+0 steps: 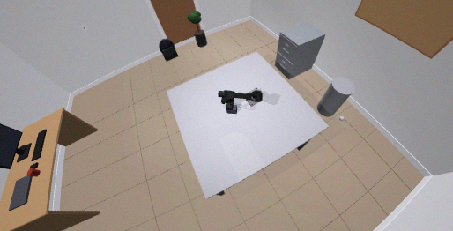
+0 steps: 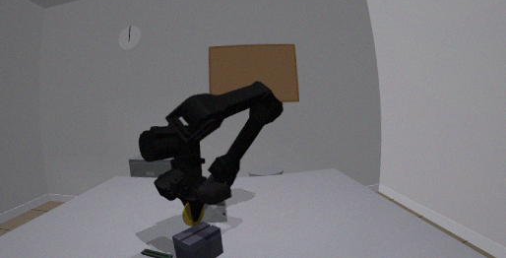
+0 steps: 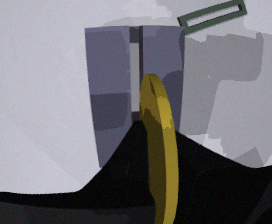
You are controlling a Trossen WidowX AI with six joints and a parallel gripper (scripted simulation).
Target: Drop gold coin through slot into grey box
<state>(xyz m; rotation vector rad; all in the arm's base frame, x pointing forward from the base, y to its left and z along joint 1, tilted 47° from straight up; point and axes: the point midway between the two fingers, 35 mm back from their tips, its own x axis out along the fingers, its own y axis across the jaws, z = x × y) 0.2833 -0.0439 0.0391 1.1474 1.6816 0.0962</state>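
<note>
The gold coin (image 2: pixel 187 214) (image 3: pixel 171 150) is on edge between the black fingertips of my gripper (image 2: pixel 195 219) (image 3: pixel 144 128), which is shut on it. The grey box (image 2: pixel 198 244) (image 3: pixel 108 65) stands upright on the table. In the wrist view its lid slot (image 3: pixel 135 75) runs up the picture, and the coin's far edge shows just right of it, roughly in line but slightly slanted. In the exterior view the coin hangs above the lid's level, towards its back left. The fingers hide the box's near part. The dark-green holder (image 2: pixel 157 253) (image 3: pixel 216 21) lies empty beside the box.
The white table (image 1: pixel 238 152) (image 2: pixel 305 228) carries the arm, whose base (image 1: pixel 256 96) stands behind the box. Arm shadows fall on the table beside the box. A filing cabinet (image 1: pixel 297 52) and a grey bin (image 1: pixel 336 98) stand on the floor beyond the table.
</note>
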